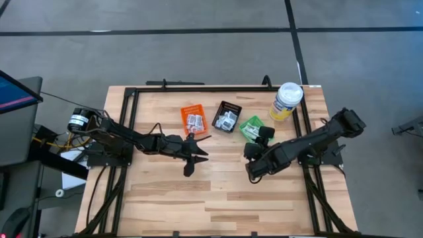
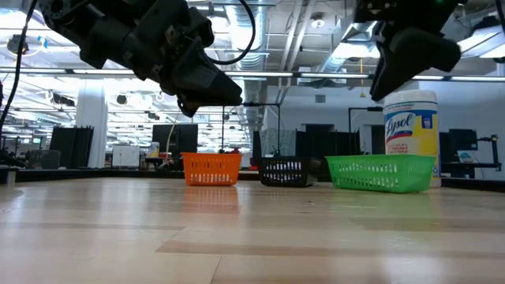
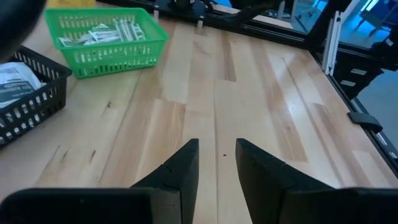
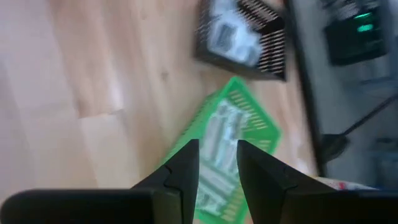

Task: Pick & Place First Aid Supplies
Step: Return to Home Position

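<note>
The first aid supplies lie as small paper packets in three little bins at the table's far middle: white ones in the orange bin (image 1: 193, 119) and the black bin (image 1: 228, 117), pale strips in the green bin (image 1: 252, 125). My left gripper (image 3: 217, 146) hovers above bare wood near the orange bin (image 1: 200, 154), pointing toward the table's right. It is open by a narrow gap, with nothing between the fingers. My right gripper (image 4: 217, 149) hangs over the green bin's near edge (image 1: 262, 136), slanting down at the packets (image 4: 221, 134), likewise narrowly open and holding nothing.
A yellow canister with a white lid (image 1: 286, 100) stands at the far right, behind the green bin. A black frame (image 1: 198, 88) runs along the table's far and side edges. The near half of the wooden table (image 1: 218, 205) is bare wood.
</note>
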Robot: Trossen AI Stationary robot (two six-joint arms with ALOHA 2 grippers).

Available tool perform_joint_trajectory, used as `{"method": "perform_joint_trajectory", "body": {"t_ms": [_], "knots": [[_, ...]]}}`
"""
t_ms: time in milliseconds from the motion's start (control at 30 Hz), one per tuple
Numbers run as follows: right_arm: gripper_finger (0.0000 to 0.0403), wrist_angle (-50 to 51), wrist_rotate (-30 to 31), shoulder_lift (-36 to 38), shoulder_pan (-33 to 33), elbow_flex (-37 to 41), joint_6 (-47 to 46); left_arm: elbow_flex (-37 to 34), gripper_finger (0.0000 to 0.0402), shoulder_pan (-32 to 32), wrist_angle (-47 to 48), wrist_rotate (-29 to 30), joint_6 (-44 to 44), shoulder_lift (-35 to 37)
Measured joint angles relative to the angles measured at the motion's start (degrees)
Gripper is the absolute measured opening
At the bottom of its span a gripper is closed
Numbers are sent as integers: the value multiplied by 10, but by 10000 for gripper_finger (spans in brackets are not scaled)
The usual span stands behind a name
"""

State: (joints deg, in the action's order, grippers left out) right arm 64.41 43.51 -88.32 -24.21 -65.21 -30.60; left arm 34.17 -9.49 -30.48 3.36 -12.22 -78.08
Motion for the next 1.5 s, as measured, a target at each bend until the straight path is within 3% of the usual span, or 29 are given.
{"method": "perform_joint_trajectory", "body": {"t_ms": [100,533,667,933,1133,1300,1500], "knots": [[102,-1,-26,-2,-1,0,-3,0,106,0,0,-2,0,0],[102,-17,-13,-2,24,0,7,0,106,0,0,-2,-3,2],[102,-17,-14,-2,27,0,7,0,106,0,4,-3,-7,37],[102,-15,-15,-2,26,0,10,-4,106,0,158,-32,-3,209],[102,-16,-15,-2,26,0,8,-58,106,0,164,-26,37,342],[102,-25,-15,-2,27,0,8,-118,106,1,163,12,41,440],[102,-26,-15,-2,35,0,7,-194,106,0,160,58,43,514]]}}
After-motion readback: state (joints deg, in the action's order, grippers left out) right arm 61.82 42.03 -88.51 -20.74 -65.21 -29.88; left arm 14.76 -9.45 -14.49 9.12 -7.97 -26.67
